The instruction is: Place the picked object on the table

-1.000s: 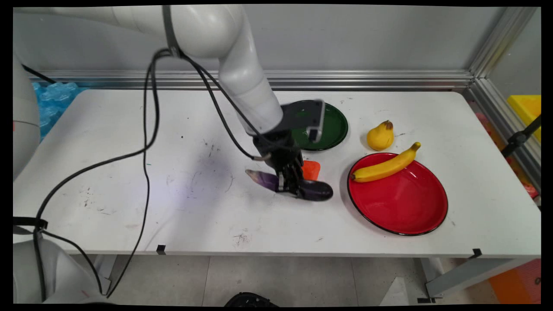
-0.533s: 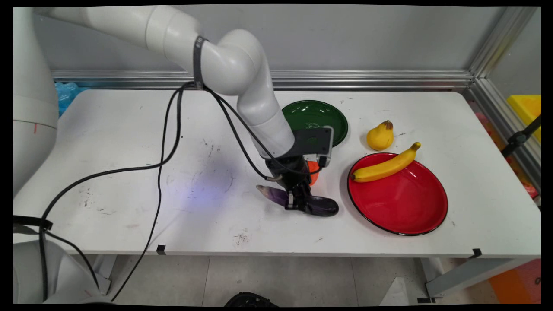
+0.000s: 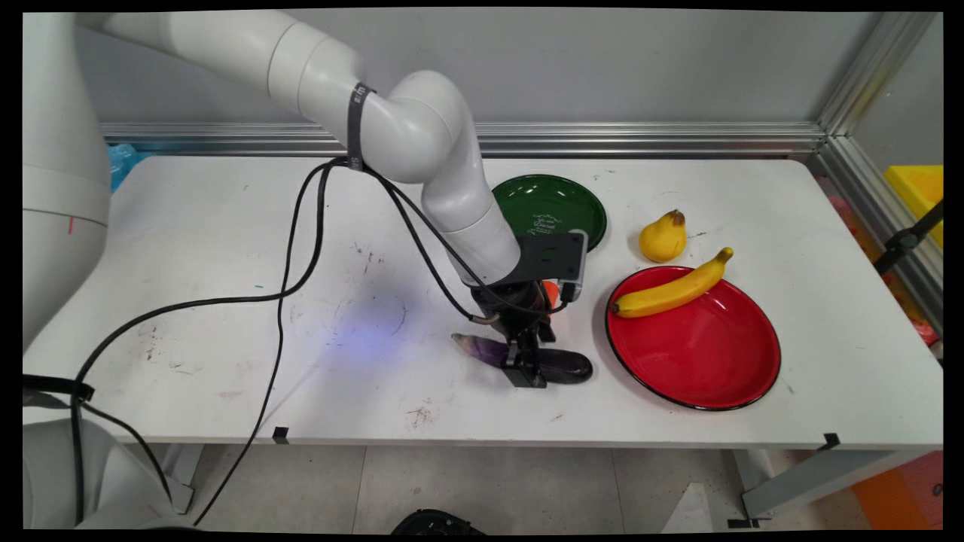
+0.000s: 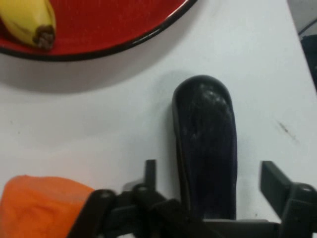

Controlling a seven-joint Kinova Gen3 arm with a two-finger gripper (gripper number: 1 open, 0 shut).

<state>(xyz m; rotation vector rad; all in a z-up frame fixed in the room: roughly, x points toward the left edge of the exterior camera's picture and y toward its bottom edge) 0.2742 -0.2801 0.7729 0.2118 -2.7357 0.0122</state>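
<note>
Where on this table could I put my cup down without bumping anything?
The table is bare left of the eggplant, under the hanging cables. It is crowded around the gripper: green plate, pear, red plate with banana.

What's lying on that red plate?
A banana lies across the red plate's far rim, its stem tip poking out past the edge toward the pear. The rest of the plate shows bare; nothing covers it.
</note>
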